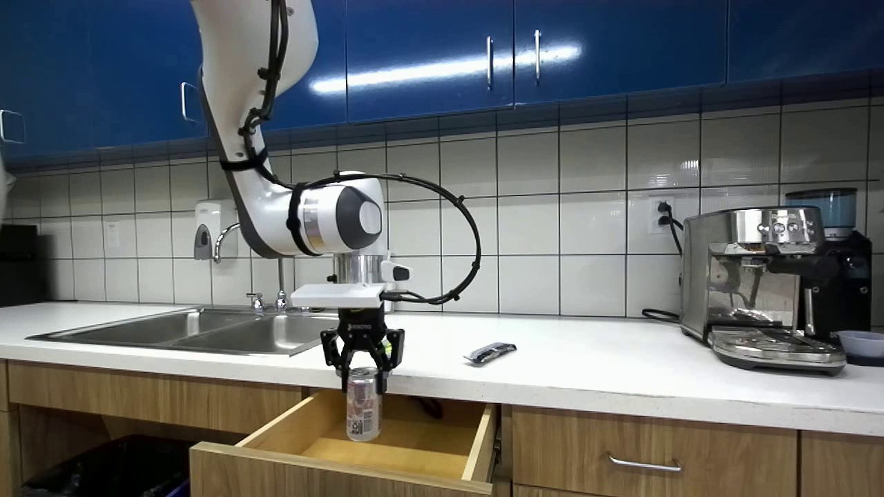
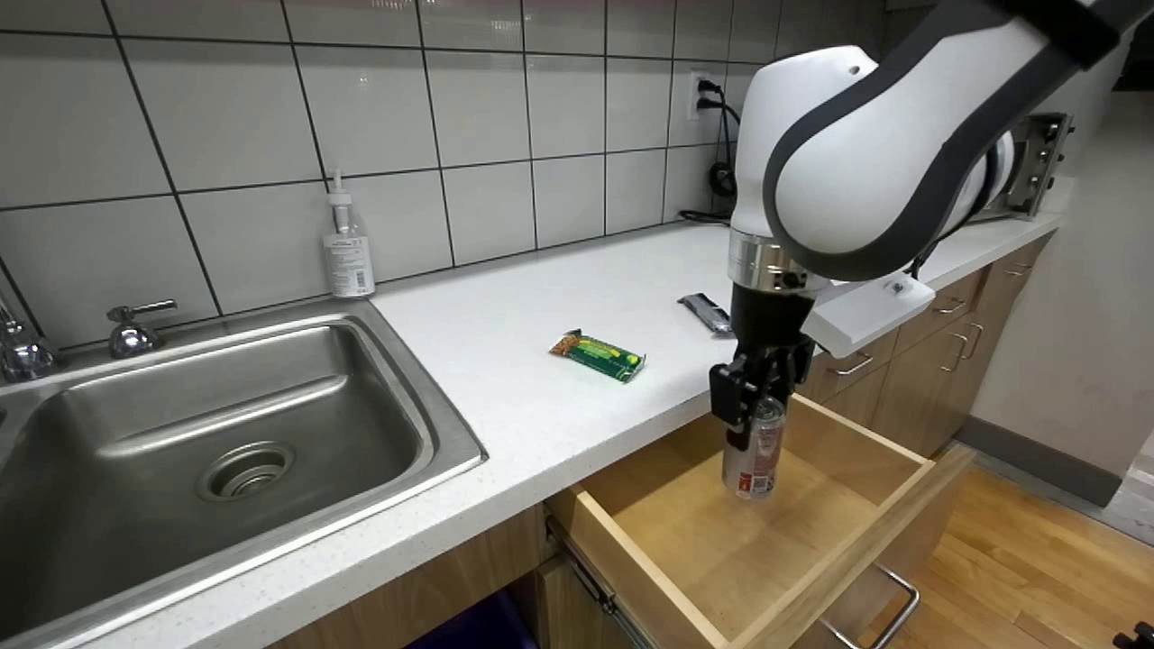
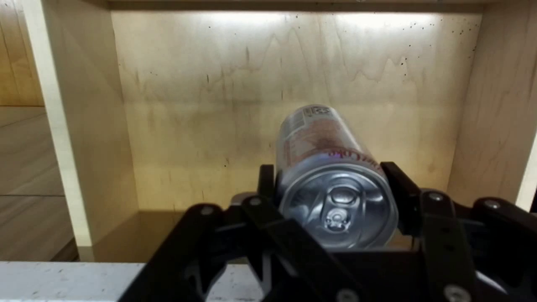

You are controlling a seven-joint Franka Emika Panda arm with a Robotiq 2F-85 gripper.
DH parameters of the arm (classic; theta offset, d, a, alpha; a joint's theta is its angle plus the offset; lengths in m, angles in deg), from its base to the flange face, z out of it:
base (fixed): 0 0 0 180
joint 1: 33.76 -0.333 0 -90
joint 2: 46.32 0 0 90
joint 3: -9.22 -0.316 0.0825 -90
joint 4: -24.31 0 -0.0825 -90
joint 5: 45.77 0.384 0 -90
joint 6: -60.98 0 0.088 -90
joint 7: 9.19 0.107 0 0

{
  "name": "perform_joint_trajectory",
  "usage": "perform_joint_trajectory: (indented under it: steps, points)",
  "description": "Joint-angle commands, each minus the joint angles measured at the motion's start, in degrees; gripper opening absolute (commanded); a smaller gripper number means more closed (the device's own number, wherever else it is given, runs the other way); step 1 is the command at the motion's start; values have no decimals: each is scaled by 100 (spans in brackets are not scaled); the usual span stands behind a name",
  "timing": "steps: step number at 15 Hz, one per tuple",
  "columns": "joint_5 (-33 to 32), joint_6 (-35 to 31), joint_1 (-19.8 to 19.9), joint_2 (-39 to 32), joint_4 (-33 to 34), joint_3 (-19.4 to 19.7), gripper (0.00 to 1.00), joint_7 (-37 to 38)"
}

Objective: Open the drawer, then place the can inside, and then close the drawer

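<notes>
The drawer [image 1: 338,478] is pulled open below the counter; its light-wood front rim [image 2: 856,554] and silver bar handle [image 2: 888,613] show in an exterior view. The silver-grey can [image 1: 363,407] is upright inside the drawer's outline, and shows in both exterior views [image 2: 755,464]. My gripper [image 1: 363,388] points down with its fingers on either side of the can's top, shut on it. In the wrist view the can's lid [image 3: 337,205] sits between the fingertips [image 3: 329,180], above the drawer floor [image 3: 201,126]. I cannot tell whether its base touches that floor.
The white counter's front edge [image 1: 587,397] lies just behind the gripper. A green packet [image 2: 599,355] and a silver packet [image 1: 492,353] lie on the counter. A steel sink [image 2: 270,433] is on one side, a coffee machine [image 1: 753,276] on the other. A soap bottle [image 2: 349,252] stands by the wall.
</notes>
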Motion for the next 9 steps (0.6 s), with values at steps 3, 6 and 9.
perform_joint_trajectory:
  steps: [3,6,9]
  points:
    - [-171,-315,-13,-177,-59,74,39,220]
    - [-174,-446,-4,-373,-10,127,39,209]
    - [-205,-566,-8,-573,30,197,39,205]
